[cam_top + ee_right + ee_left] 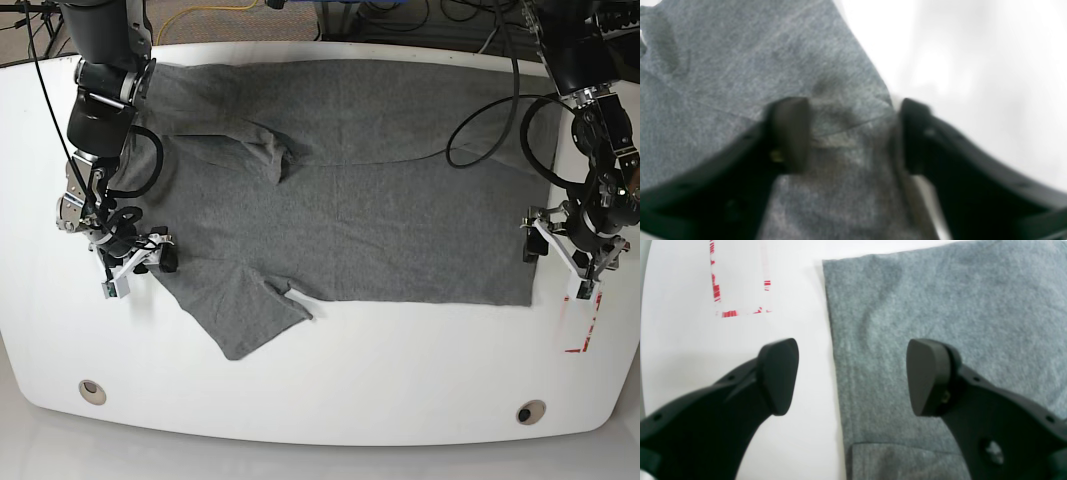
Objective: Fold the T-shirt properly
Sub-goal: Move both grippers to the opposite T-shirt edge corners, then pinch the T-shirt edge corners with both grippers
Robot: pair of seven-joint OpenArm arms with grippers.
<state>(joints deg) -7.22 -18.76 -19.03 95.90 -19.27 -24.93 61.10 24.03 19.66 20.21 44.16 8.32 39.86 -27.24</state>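
The grey T-shirt [340, 200] lies spread flat across the white table [400, 380], one short sleeve pointing toward the front edge. My right gripper [140, 262] sits low at the shirt's left edge. In the right wrist view its fingers [790, 133] stand apart astride that edge, with a wrinkled bit of T-shirt [740, 60] between them; the picture is blurred. My left gripper [556, 258] is at the shirt's right edge. It is open [851, 376], one finger over bare table and the other over the T-shirt [940, 300], whose straight edge runs between them.
Red tape marks [740, 311] sit on the table just outside the shirt's right edge, seen also as red tape marks [580, 330] in the base view. Two round holes [92, 391] lie near the table's front edge. Cables hang behind the table at the back.
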